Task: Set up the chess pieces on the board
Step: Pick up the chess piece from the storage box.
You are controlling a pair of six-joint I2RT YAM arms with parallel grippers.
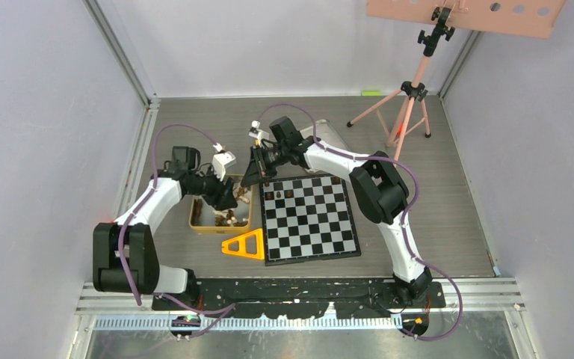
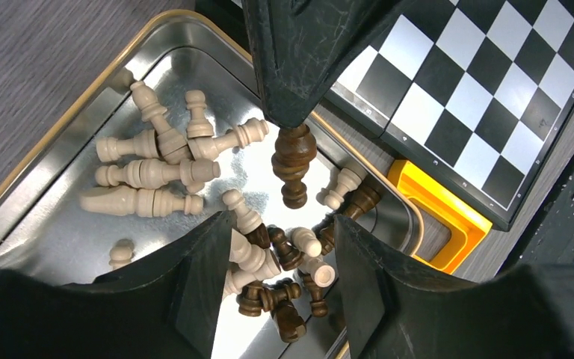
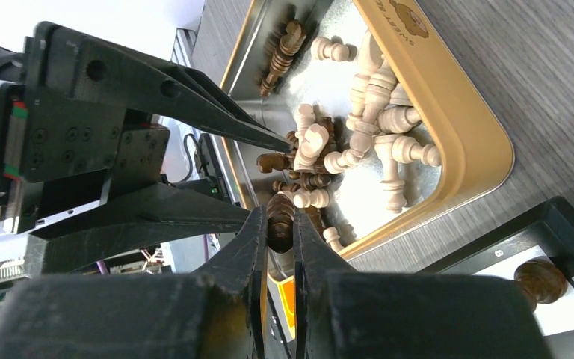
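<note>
Tin (image 2: pixel 45 232) holds jumbled chess pieces (image 2: pixel 153 173), seemingly all toppled.

A fixed camera, high at the near side, looks down over the whole desk (image 1: pixel 456 202). Each wrist camera looks close along its own jaws into the gold tin (image 2: pixel 60 101), seen in all views.

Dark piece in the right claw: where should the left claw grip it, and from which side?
Probably its narrow free end, coming from opposite the right claw, which pinches the dark piece by the other end; only that stem hangs clear over the tin, facing the open left claw.
</note>
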